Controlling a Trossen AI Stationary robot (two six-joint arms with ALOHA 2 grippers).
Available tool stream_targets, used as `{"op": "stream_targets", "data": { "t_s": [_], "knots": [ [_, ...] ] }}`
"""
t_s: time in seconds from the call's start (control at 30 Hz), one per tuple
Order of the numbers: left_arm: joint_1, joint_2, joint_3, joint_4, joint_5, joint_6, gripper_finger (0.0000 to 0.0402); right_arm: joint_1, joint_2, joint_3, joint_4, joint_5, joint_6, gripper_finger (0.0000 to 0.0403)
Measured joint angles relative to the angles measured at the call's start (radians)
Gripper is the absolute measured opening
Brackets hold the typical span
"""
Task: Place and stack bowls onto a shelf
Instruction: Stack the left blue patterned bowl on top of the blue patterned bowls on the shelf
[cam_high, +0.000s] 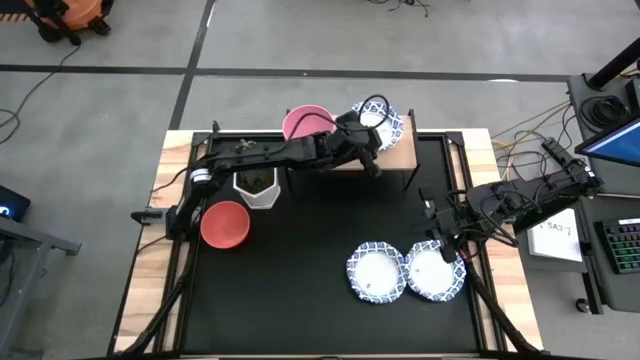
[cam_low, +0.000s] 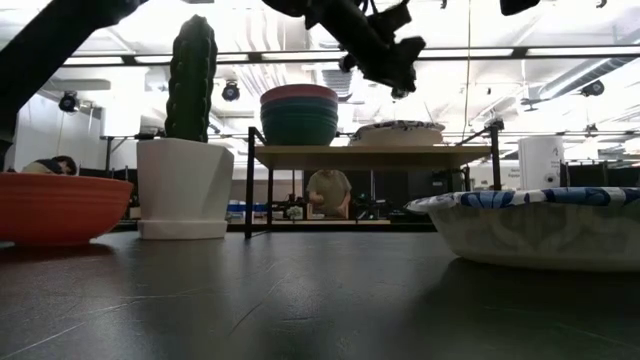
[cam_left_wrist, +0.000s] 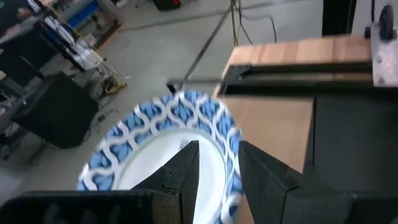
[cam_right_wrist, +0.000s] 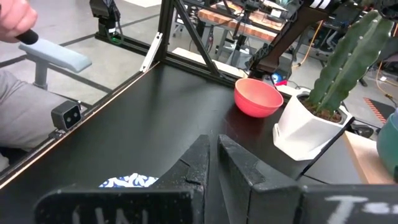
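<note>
The light-wood shelf (cam_high: 392, 158) stands at the table's far side. On it sits a stack of plain bowls with the pink one on top (cam_high: 305, 122) (cam_low: 298, 113), and beside it a patterned bowl (cam_high: 388, 122) (cam_low: 397, 132) (cam_left_wrist: 171, 134). My left gripper (cam_high: 368, 145) (cam_left_wrist: 219, 165) is open just above this bowl's rim, one finger over its inside and one outside it, apart from it in the low view (cam_low: 392, 70). A red bowl (cam_high: 225, 223) and two patterned bowls (cam_high: 377, 272) (cam_high: 435, 272) rest on the table. My right gripper (cam_high: 443, 243) (cam_right_wrist: 216, 158) is shut and empty by the right patterned bowl.
A white hexagonal pot with a cactus (cam_high: 257, 185) (cam_low: 190, 150) stands between the red bowl and the shelf. A person sits beyond the table's far side (cam_low: 328, 190), and a person's hand and leg show past the table's edge in the right wrist view (cam_right_wrist: 15, 81).
</note>
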Motion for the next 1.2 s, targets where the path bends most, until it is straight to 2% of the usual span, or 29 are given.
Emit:
{"op": "stream_targets", "data": {
  "t_s": [0.7, 0.97, 1.2],
  "knots": [
    [0.067, 0.002, -0.069, -0.037, -0.005, -0.033, 0.009, 0.0, 0.0, 0.0, 0.0, 0.0, 0.002, 0.0022],
    [0.065, 0.002, -0.069, -0.063, 0.116, -0.045, 0.0084, 0.0, 0.0, 0.0, 0.0, 0.0, 0.003, 0.0022],
    [0.056, 0.002, -0.069, -0.093, 0.131, -0.049, 0.0084, 0.0, 0.0, 0.0, 0.0, 0.0, 0.002, 0.0022]
  ]
}}
